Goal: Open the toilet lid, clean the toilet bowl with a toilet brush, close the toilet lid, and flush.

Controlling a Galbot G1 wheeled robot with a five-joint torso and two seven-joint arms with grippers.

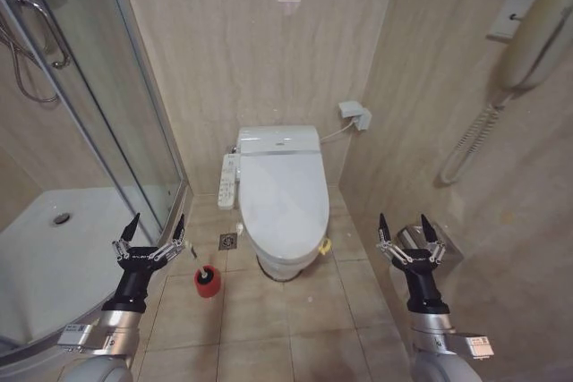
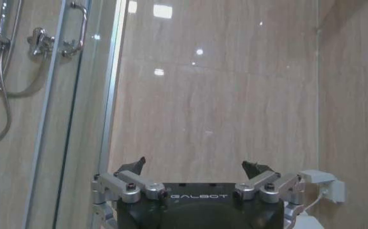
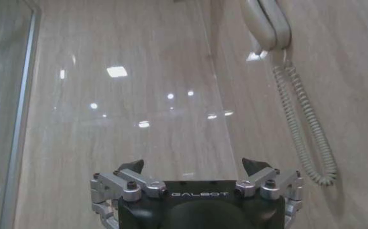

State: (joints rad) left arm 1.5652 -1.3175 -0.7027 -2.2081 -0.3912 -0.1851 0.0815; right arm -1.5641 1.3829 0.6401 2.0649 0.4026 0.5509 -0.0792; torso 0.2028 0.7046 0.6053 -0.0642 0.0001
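Note:
The toilet lid lies shut on the toilet bowl against the back wall, with a yellow ribbon at its right rim. A white button panel sits on the bowl's left side. The toilet brush stands in a red cup holder on the floor, left of the bowl's front. My left gripper is raised and open, near the shower door and left of the brush. My right gripper is raised and open by the right wall. Both hold nothing, and both show open in the wrist views.
A glass shower door and white shower tray fill the left side. A floor drain lies beside the bowl. On the right wall hang a phone with a coiled cord and a metal holder. A socket is behind the toilet.

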